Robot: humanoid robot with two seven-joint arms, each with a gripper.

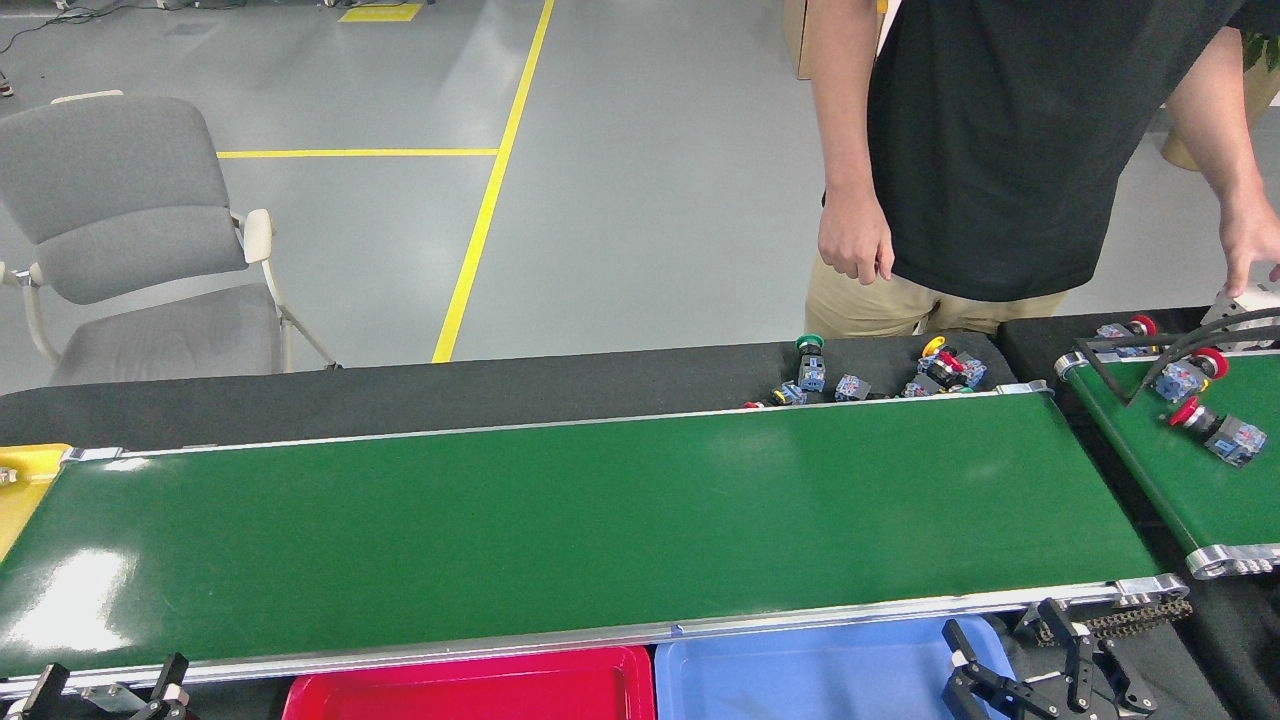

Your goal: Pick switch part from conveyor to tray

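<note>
Switch parts: none on the conveyor at this moment; long glossy green belt bare from end to end. Nearest candidates on the shorter, narrower belt at far right: a red-capped switch part lying on its side, blue-grey contact block pointing right, and another red-capped one just beyond it. More lying in a loose cluster on the black surface behind the far rail, right of centre, one green-capped piece standing upright.

Probably light, rigid plastic, round cap on a squarish block. Likely to roll on the cap, steadier on the block. Best taken across the flat sides of the block, not the rounded, slick-looking cap. Hard enough for a firm pinch, small enough to slip if gripped off-centre.

Near edge: red tray left of a blue tray, side by side below the near rail. Right gripper low at bottom right, over the blue tray's right end, dark fingers spread apart, nothing between them. Left gripper barely in view at bottom left, two dark tips apart, empty.

Farther out: a person's hand hanging behind the cluster, the other hand resting on a white block at the far right. Grey chair at far left, yellow bin corner at the belt's left end.
</note>
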